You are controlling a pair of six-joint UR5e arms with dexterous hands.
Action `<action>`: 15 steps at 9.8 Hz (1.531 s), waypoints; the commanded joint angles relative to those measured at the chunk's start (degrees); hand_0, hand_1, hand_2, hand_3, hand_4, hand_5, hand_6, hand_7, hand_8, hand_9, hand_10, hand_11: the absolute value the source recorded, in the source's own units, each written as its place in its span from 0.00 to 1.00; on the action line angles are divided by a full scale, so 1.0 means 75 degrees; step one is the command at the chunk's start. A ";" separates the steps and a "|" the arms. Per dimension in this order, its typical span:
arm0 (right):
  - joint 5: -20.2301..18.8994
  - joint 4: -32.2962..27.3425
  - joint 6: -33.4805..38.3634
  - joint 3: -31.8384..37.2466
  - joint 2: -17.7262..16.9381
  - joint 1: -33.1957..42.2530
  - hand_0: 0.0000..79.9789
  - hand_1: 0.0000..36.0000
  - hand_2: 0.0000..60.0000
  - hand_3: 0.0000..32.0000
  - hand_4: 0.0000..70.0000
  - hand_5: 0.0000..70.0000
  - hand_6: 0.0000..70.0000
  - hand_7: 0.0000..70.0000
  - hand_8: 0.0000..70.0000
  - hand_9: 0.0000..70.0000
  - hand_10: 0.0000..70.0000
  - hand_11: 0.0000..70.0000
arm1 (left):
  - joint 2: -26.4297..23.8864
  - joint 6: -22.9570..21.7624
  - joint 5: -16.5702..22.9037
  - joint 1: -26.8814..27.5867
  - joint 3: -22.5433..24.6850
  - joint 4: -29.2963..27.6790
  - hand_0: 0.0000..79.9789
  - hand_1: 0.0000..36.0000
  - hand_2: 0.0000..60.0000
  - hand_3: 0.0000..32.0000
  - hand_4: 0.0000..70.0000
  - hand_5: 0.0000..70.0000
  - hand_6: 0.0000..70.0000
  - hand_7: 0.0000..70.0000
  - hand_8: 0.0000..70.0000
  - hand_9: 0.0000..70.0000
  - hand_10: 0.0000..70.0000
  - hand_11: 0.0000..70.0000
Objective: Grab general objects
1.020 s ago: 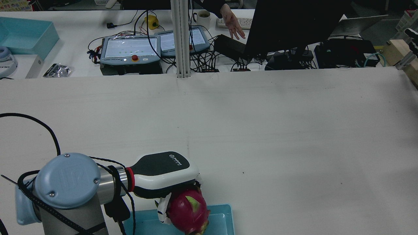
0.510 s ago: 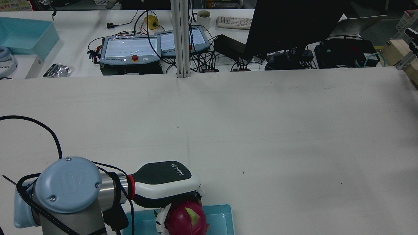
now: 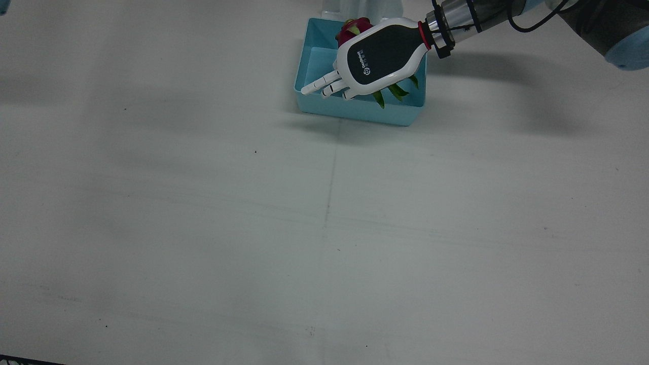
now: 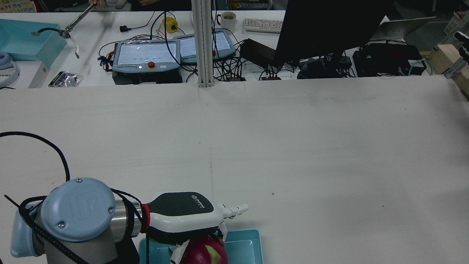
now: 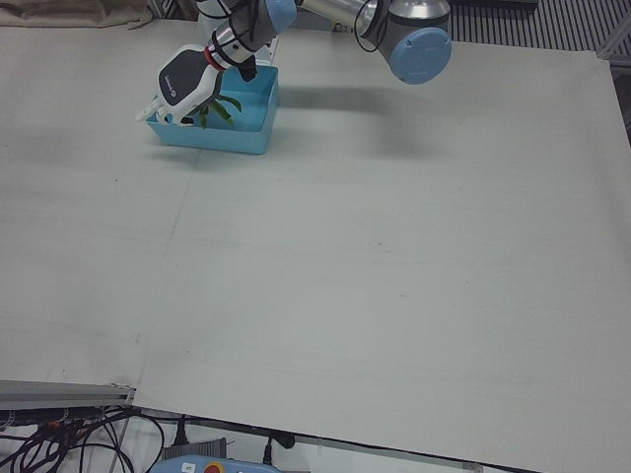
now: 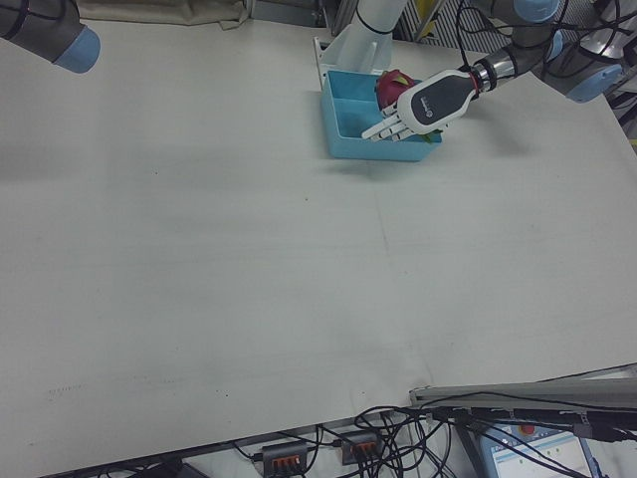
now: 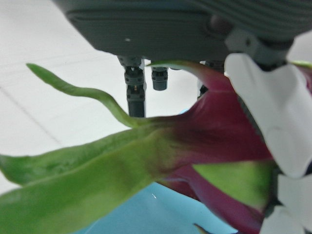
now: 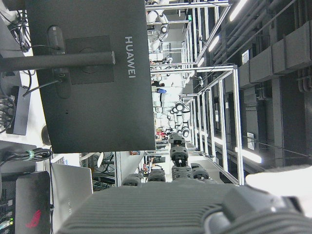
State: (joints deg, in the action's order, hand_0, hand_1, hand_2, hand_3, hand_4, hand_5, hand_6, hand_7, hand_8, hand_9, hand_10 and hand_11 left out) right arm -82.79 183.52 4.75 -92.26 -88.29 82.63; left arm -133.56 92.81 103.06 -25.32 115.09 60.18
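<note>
A magenta dragon fruit [image 3: 350, 29] with green leaf tips [image 3: 388, 94] lies in the light blue bin [image 3: 355, 109] at the robot's near edge of the table. My left hand [image 3: 375, 56] hovers palm-down right over it, its fingers [image 3: 319, 83] stretched straight out past the bin's wall. In the rear view the hand [image 4: 183, 216] covers the top of the fruit [image 4: 205, 253]. The left hand view shows the fruit [image 7: 219, 126] close under the palm, with a white thumb [image 7: 273, 112] beside it. My right hand's grey body [image 8: 161, 209] shows only in its own view, raised off the table.
A monitor [image 4: 329, 29], teach pendants [image 4: 146, 55] and cables stand beyond the table's far edge. A wooden block [image 4: 445, 58] sits at the far right. A person's tool [image 4: 69, 31] reaches in at the far left.
My left hand has come down with the dragon fruit into the bin. Its fingers, curled around the fruit before, are now stretched out straight.
</note>
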 commanded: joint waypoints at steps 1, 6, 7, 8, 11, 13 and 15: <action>0.0000 0.0000 0.0000 0.0008 0.0007 -0.0002 0.00 0.00 0.00 0.00 0.00 0.00 0.00 0.00 0.00 0.00 0.00 0.00 | 0.0031 -0.0035 0.0086 0.0012 0.0007 0.0027 0.61 0.37 0.00 0.00 0.01 0.00 0.00 0.00 0.00 0.00 0.00 0.00; 0.0000 0.0000 0.0000 0.0008 0.0007 -0.0002 0.00 0.00 0.00 0.00 0.00 0.00 0.00 0.00 0.00 0.00 0.00 0.00 | -0.0633 -0.0537 0.0295 -0.0231 0.0089 -0.0008 0.60 0.28 0.00 0.00 0.05 0.00 0.00 0.00 0.00 0.00 0.00 0.00; 0.0000 0.0000 0.0000 0.0008 -0.0005 -0.0002 0.00 0.00 0.00 0.00 0.00 0.00 0.00 0.00 0.00 0.00 0.00 0.00 | -0.0799 -0.1003 0.0471 -0.0837 -0.0027 -0.0298 0.59 0.26 0.00 0.00 0.09 0.00 0.00 0.00 0.01 0.00 0.00 0.00; 0.0000 0.0000 0.0011 0.0008 0.0007 -0.0002 0.00 0.00 0.00 0.00 0.00 0.00 0.00 0.00 0.00 0.00 0.00 0.00 | -0.0790 -0.1843 0.0485 -0.1620 -0.0121 -0.0928 0.59 0.25 0.00 0.00 0.16 0.00 0.00 0.02 0.02 0.00 0.00 0.00; 0.0000 0.0000 0.0000 0.0008 -0.0005 -0.0002 0.00 0.00 0.00 0.00 0.00 0.00 0.00 0.00 0.00 0.00 0.00 0.00 | -0.0650 -0.3463 0.0660 -0.4130 -0.1733 -0.3793 0.60 0.25 0.00 0.00 0.25 0.00 0.00 0.11 0.01 0.00 0.00 0.00; 0.0000 0.0000 0.0000 0.0008 -0.0005 -0.0002 0.00 0.00 0.00 0.00 0.00 0.00 0.00 0.00 0.00 0.00 0.00 0.00 | 0.0760 -0.4578 0.0370 -0.5267 -0.2721 -0.6581 0.60 0.25 0.00 0.00 0.32 0.00 0.05 0.19 0.01 0.02 0.00 0.00; 0.0000 0.0000 0.0000 0.0008 0.0007 -0.0002 0.00 0.00 0.00 0.00 0.00 0.00 0.00 0.00 0.00 0.00 0.00 0.00 | 0.2646 -0.4722 -0.1044 -0.5728 -0.2736 -0.8366 0.59 0.21 0.00 0.00 0.39 0.05 0.10 0.28 0.07 0.04 0.00 0.00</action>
State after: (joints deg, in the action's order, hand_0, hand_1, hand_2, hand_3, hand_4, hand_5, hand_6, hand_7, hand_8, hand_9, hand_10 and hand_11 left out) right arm -82.79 183.52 4.75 -92.20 -88.32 82.62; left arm -129.68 61.13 105.05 -62.12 97.08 16.21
